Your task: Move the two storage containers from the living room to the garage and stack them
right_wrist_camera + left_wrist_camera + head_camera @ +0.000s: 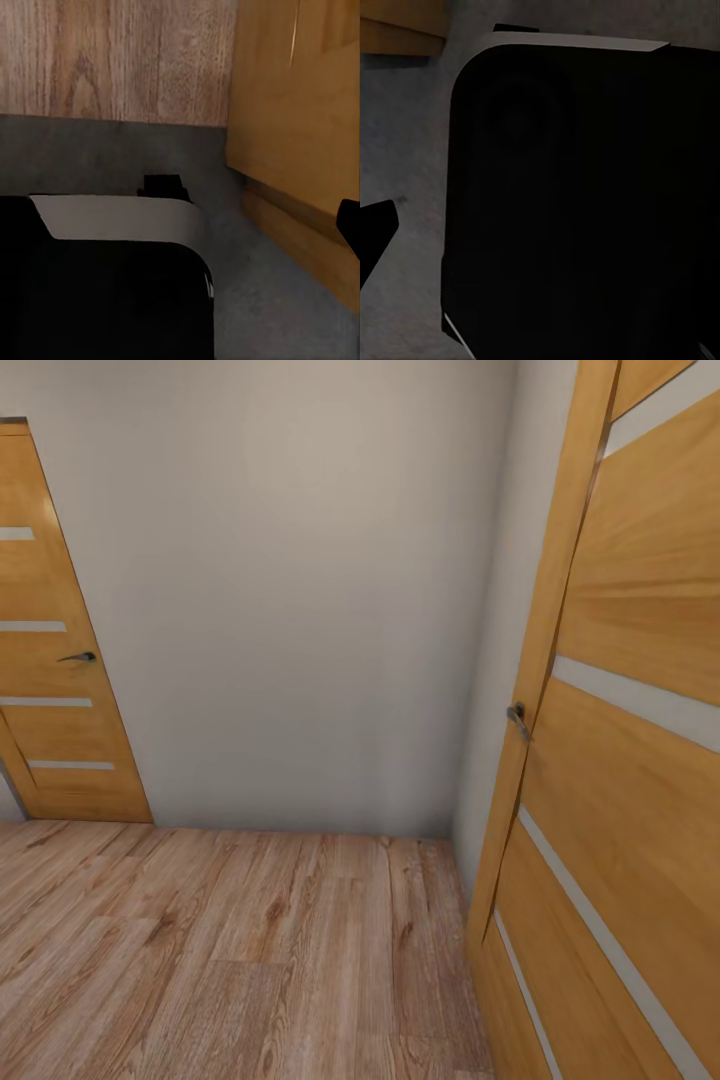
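- Facing a pale wall (pixel 300 610) across the wood plank floor (pixel 230 960), open wooden door (pixel 620 760) near right, shut door (pixel 50 660) far left.
- Showing no containers, so bearing from either gripper cannot be told.
- Leaving both grippers' states undeterminable.

Wall (pixel 300 610) was plain pale grey. Plank floor (pixel 230 950) was light brown wood with darker grain and knots. Far-left door (pixel 50 660) was honey-orange wood with pale horizontal stripes and a dark metal handle (pixel 78 657). Near-right door (pixel 620 760) had the same orange wood, pale stripes and a grey handle (pixel 517 717). Robot base (pixel 585 210) was black with a light grey edge; the floor (pixel 112 154) beside it was dark grey.
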### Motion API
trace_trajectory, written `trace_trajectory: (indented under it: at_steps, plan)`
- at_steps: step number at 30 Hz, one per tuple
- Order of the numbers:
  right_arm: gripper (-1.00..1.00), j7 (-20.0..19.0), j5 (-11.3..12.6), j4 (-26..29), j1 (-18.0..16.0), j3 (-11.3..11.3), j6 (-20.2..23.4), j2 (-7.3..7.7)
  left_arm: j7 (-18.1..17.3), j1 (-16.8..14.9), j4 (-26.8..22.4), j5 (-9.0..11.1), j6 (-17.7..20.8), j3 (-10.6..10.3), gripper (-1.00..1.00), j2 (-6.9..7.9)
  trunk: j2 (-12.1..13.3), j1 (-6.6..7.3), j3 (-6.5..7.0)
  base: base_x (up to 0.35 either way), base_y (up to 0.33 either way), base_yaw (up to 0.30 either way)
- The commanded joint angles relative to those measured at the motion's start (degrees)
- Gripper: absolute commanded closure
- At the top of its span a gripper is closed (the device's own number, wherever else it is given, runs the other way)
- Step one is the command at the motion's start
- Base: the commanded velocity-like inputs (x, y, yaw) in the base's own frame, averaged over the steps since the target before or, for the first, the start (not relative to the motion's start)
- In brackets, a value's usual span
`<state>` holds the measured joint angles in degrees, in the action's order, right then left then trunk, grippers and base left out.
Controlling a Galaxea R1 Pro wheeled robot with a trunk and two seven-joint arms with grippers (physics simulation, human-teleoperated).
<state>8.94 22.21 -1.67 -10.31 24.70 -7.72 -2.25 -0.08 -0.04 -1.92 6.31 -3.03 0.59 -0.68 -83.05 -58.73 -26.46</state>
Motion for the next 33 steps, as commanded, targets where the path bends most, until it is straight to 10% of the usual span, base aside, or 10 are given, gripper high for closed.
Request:
trace_trajectory:
  at_steps: [1, 33]
  plan:
    - [-1.0, 0.05, 0.32, -0.18, -0.07, 0.47, -0.37, -0.02, -0.01, -0.01, -0.02, 0.55, -0.11, -0.01, -1.0, -0.01, -0.03, 0.0, -0.05, 0.0, 0.0, 0.0]
    - [-1.0, -0.08, -0.32, -0.19, -0.07, 0.52, -0.02, 0.75, 0.0, -0.03, -0.02, 0.55, -0.09, -0.07, -1.0, 0.06, -0.03, 0.0, -0.05, 0.09, 0.0, 0.0]
